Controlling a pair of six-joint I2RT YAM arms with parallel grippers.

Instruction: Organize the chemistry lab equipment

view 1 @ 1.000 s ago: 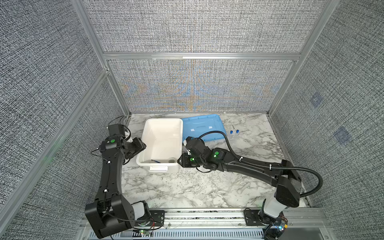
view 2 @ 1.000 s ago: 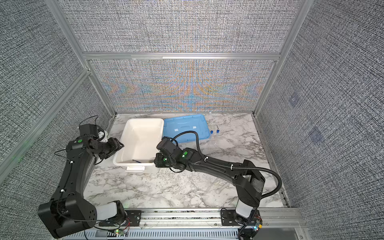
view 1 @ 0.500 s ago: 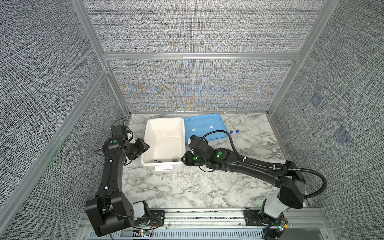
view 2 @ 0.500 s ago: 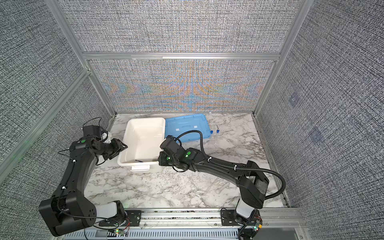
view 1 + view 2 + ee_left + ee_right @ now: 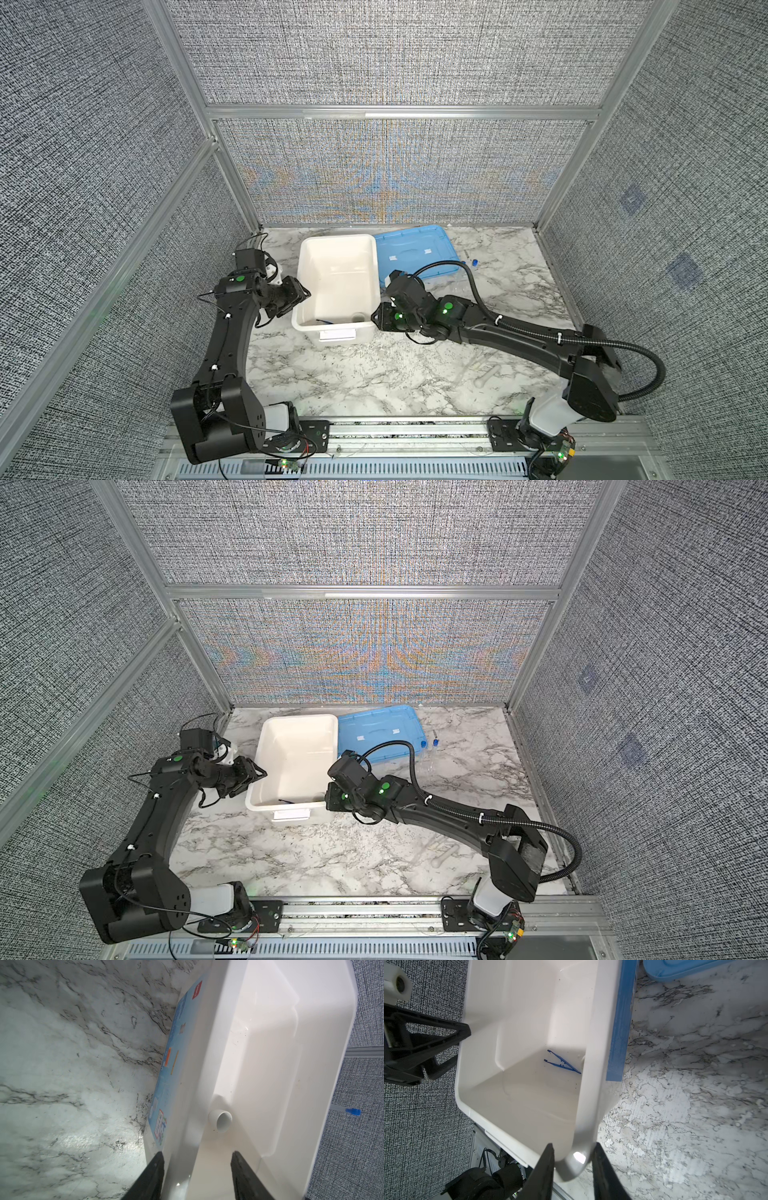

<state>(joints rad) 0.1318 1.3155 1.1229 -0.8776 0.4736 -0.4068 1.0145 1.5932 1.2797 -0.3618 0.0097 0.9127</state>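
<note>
The white tub [image 5: 338, 237] stands at the back left of the marble table. My left gripper [image 5: 197, 1155] is half open around its left wall, one finger outside and one inside. My right gripper [image 5: 573, 1151] is shut on the tub's near right corner. Blue tweezers [image 5: 562, 1061] lie on the tub's floor by the front wall, beside a small whitish dish [image 5: 221, 1123]. Two clear tubes with blue caps [image 5: 430, 744] lie on the table right of the blue lid [image 5: 378, 729]. A white stick-like piece [image 5: 486, 376] lies near the front right.
The blue lid lies flat against the tub's right side, at the back wall. My right arm [image 5: 519, 336] stretches across the table's right half, its cable [image 5: 457, 266] looping over the lid. Mesh walls close in three sides; a metal rail [image 5: 415, 432] runs along the front.
The tub has shifted to the right, and both grippers have moved with it. The left jaws have narrowed a little around the tub's wall.
</note>
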